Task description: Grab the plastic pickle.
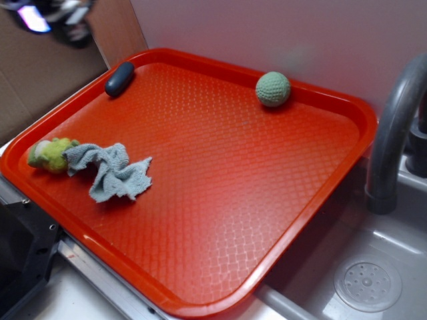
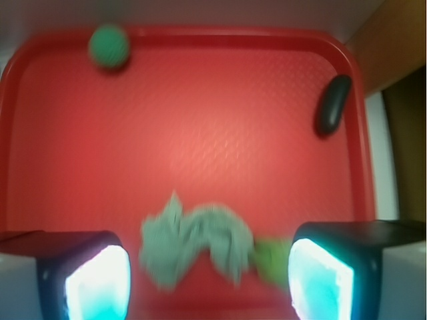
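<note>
The red tray (image 1: 200,280) holds the pickle (image 1: 119,79) against its far left rim, a green ball (image 1: 273,89) by the far rim, and a grey cloth (image 1: 110,171) touching a fuzzy lump (image 1: 48,153) near the left edge. The middle lies bare. The hand (image 2: 210,273) hangs wide open and empty above the cloth.

A pale, plain wall (image 1: 280,33) rises behind the scene, evenly lit with soft light. To the left of it stands a brown cardboard-coloured panel (image 1: 40,80). At the right, a grey curved faucet (image 1: 393,127) arches over a grey sink (image 1: 373,267) with a round perforated drain (image 1: 367,285). A dark blocky shape (image 1: 20,260) sits at the lower left corner.
</note>
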{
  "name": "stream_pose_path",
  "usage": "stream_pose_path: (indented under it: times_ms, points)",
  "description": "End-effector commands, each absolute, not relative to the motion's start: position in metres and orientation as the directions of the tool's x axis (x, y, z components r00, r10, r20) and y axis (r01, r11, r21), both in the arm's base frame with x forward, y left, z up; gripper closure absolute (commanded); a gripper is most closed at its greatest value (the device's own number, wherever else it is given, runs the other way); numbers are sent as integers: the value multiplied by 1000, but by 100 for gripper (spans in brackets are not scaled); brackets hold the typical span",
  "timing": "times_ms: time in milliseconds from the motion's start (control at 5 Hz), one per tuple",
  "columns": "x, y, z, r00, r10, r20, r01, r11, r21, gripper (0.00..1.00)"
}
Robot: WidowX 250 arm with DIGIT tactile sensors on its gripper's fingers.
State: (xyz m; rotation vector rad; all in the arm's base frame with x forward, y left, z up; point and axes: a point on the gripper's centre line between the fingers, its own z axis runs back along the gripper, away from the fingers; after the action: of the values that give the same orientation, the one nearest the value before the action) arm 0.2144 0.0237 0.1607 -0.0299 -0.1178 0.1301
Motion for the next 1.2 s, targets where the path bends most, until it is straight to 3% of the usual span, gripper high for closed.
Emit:
stream_pose_path:
  times_ms: [0, 600, 800, 1000]
  points:
    - [265, 46, 134, 944, 260, 203, -241, 964, -115, 0]
    - [265, 46, 134, 944, 260, 203, -241, 964, -115, 0]
    - [267, 76, 112, 888, 401, 225, -382, 916, -122, 0]
    - [257, 101, 94, 823, 480, 304, -481, 873, -79, 0]
